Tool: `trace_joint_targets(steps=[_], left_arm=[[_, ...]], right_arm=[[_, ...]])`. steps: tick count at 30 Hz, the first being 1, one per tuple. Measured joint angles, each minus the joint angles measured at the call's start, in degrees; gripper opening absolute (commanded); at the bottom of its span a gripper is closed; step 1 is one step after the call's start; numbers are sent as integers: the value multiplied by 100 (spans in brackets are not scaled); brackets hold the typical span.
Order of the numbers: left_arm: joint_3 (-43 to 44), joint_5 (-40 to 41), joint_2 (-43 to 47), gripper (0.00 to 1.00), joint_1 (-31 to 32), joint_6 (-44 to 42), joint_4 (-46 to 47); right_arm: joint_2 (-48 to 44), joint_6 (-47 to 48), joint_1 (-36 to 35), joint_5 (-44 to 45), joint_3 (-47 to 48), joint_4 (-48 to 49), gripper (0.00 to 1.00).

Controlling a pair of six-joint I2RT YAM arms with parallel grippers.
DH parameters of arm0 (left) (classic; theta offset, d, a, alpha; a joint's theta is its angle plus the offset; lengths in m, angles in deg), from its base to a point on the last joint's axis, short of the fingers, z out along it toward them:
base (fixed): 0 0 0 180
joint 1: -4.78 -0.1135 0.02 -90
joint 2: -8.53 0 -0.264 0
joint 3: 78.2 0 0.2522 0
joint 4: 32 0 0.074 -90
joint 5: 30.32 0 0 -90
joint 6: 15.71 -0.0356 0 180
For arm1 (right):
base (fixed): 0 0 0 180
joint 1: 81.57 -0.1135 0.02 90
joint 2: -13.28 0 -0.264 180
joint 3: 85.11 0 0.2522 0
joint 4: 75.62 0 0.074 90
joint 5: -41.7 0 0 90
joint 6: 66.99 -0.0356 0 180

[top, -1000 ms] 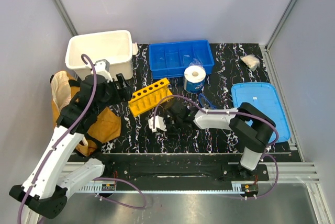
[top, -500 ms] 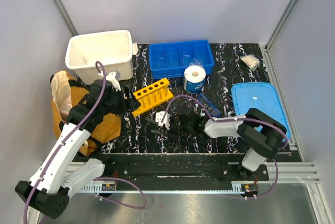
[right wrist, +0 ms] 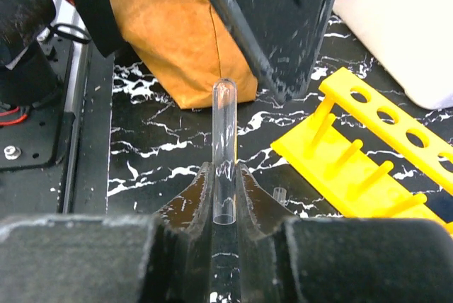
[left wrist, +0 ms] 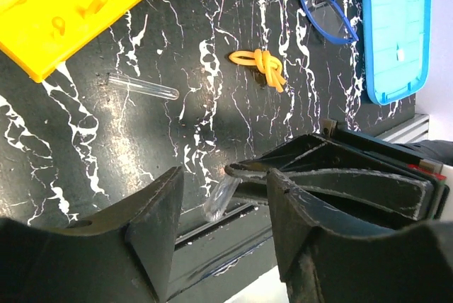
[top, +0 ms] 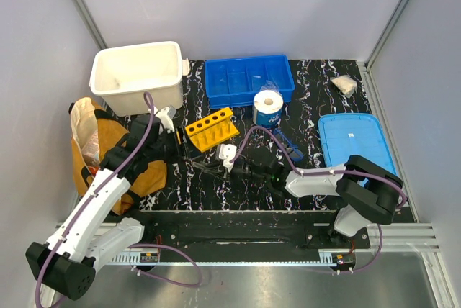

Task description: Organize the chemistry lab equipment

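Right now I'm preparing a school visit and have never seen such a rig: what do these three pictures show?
Two robot arms share a marbled table. One picture looks down from overhead; the other two come from a camera on each wrist. The right gripper pinches a clear test tube; the left gripper is open, facing it. On the table are a yellow rack, blue-rimmed goggles, another loose tube and a paper roll.

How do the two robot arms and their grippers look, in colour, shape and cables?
The left arm and right arm have white tubular links with black joints. A purple cable loops along each. The left gripper and right gripper have matte black, wedge-shaped jaws, scuffed with pale marks.
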State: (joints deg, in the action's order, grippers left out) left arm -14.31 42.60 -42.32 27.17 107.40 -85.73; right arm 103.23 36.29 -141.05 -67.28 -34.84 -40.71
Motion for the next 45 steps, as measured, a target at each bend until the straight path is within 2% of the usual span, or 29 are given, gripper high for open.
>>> trace_joint_targets(steps=[21,30,38,40,45], left_arm=[[-197,-262,328,48,0,153,-31],[-330,-262,507,31,0,219,-46],[-348,-236,501,21,0,232,-33],[-348,-238,496,18,2,232,-20],[-341,-127,367,15,11,125,-28]], right_arm=[[-7,-162,-363,807,0,673,20],[28,-214,-385,953,0,796,21],[103,-271,-389,955,-4,901,23],[114,-282,-389,957,-11,909,25],[114,-293,-391,981,-35,903,38]])
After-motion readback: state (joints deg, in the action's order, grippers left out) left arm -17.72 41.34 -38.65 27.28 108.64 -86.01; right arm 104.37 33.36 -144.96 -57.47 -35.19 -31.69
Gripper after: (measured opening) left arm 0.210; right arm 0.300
